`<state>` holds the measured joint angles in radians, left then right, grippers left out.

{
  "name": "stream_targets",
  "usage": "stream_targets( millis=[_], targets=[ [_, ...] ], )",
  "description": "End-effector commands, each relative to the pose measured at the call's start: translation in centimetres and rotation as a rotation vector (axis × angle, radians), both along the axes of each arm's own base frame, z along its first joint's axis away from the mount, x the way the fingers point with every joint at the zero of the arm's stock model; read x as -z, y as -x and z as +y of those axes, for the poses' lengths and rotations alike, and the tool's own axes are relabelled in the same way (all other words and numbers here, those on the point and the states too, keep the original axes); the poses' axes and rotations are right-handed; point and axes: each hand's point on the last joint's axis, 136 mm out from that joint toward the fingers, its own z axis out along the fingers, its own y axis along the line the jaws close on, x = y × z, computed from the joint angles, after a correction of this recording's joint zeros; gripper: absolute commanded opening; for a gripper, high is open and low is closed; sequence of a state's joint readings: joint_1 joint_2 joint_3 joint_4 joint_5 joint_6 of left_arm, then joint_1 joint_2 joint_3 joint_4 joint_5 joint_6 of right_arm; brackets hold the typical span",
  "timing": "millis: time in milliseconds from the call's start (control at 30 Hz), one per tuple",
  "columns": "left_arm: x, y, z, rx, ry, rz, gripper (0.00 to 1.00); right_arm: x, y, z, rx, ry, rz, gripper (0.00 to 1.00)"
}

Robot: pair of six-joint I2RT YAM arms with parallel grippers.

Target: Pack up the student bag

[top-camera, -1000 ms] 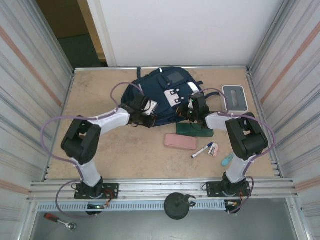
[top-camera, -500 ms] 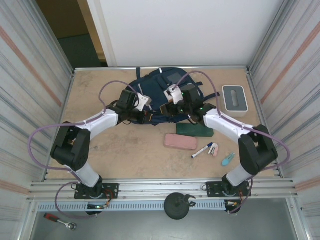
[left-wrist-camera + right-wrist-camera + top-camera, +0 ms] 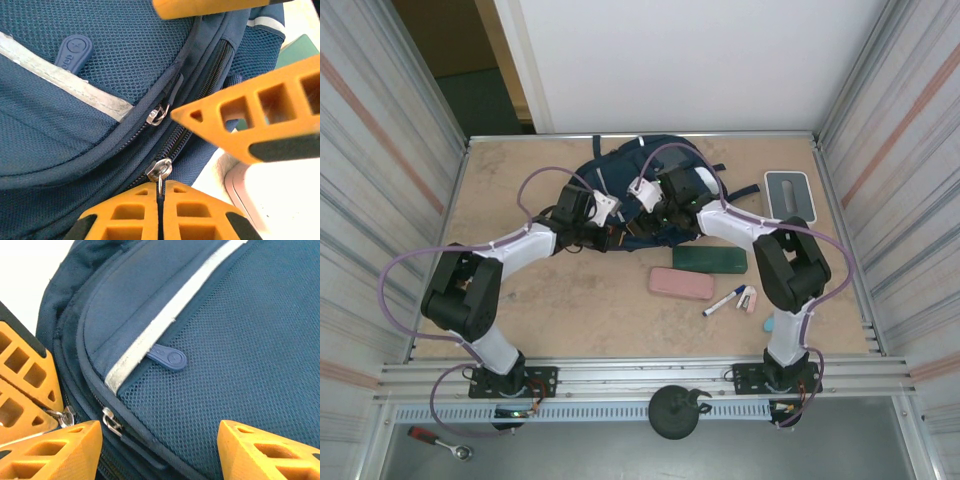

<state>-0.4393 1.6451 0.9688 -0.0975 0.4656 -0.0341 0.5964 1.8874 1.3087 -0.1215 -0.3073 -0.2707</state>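
1. Your student bag (image 3: pixel 665 160) lies at the far middle of the desk (image 3: pixel 520 310), close to the back edge. Both arms reach in over its near side.
2. Your left gripper (image 3: pixel 160 186) has its two fingers pressed together on a zipper pull (image 3: pixel 159 169) of the bag's main zip. The metal ring stands just above the fingertips, and a thin dark strip is pinched between them.
3. A second slider (image 3: pixel 157 115) sits a little further up the bag on the neighbouring zip track, with nothing holding it.
4. Your right gripper (image 3: pixel 160 429) is spread wide. One finger is at each side of the bag's mesh front pocket, and nothing is between them.
5. In the right wrist view, the left gripper's fingers show at the left edge, with the metal ring at their tips, just beside your right gripper's left finger.
6. A pale reflective stripe (image 3: pixel 165 320) runs diagonally across the pocket. A small navy rubber tab (image 3: pixel 167 357) lies just below it on the mesh.
7. On the desk near the bag's front edge lies a flat green case (image 3: pixel 710 258). You cannot tell whether it touches the bag.
8. A pink case (image 3: pixel 681 283) lies just beside the green one on the near side.
9. A marker (image 3: pixel 725 300) lies to the right of the pink case.
10. A white-grey box (image 3: pixel 789 195) sits apart from the bag, near the right wall.
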Motion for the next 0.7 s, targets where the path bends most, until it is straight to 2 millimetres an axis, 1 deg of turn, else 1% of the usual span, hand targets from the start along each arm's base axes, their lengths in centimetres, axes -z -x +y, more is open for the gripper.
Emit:
stream_targets(
  millis=[0,167,233,267,367,467,500,600,633,667],
  targets=[
    [-1.9,0.3,-0.3,0.013,0.058,-0.03,0.0,0.8,0.4,1.1,-0.067,0.029,0.002,0.62],
    [-1.6,0.4,0.0,0.0,0.054,-0.025,0.0,2.1,0.3,1.8,-0.081,0.078,-0.004,0.62],
    [-1.4,0.4,0.1,-0.008,0.055,-0.023,0.0,2.5,0.0,1.9,-0.072,0.092,-0.012,0.58],
    [-1.4,0.3,0.2,-0.013,0.057,-0.021,0.0,2.6,-0.3,1.8,-0.065,0.097,-0.017,0.54],
    [-1.2,0.5,0.3,-0.018,0.053,-0.016,0.0,2.5,-0.6,1.7,-0.056,0.103,-0.031,0.36],
    [-1.1,0.5,0.7,-0.033,0.049,-0.015,0.0,1.7,-0.8,1.8,-0.052,0.096,-0.05,0.18],
    [-1.1,0.5,0.7,-0.037,0.049,-0.014,0.0,1.4,-0.9,1.7,-0.049,0.093,-0.057,0.14],
    [-1.5,0.7,0.9,-0.054,0.055,-0.014,0.0,-0.3,-1.0,1.6,-0.041,0.078,-0.085,0.02],
    [-1.8,0.6,1.0,-0.061,0.058,-0.019,0.0,-0.9,-1.1,1.6,-0.033,0.075,-0.097,0.0],
    [-2.2,0.7,1.1,-0.07,0.064,-0.024,0.0,-1.6,-1.2,1.4,-0.022,0.074,-0.11,0.0]
  ],
)
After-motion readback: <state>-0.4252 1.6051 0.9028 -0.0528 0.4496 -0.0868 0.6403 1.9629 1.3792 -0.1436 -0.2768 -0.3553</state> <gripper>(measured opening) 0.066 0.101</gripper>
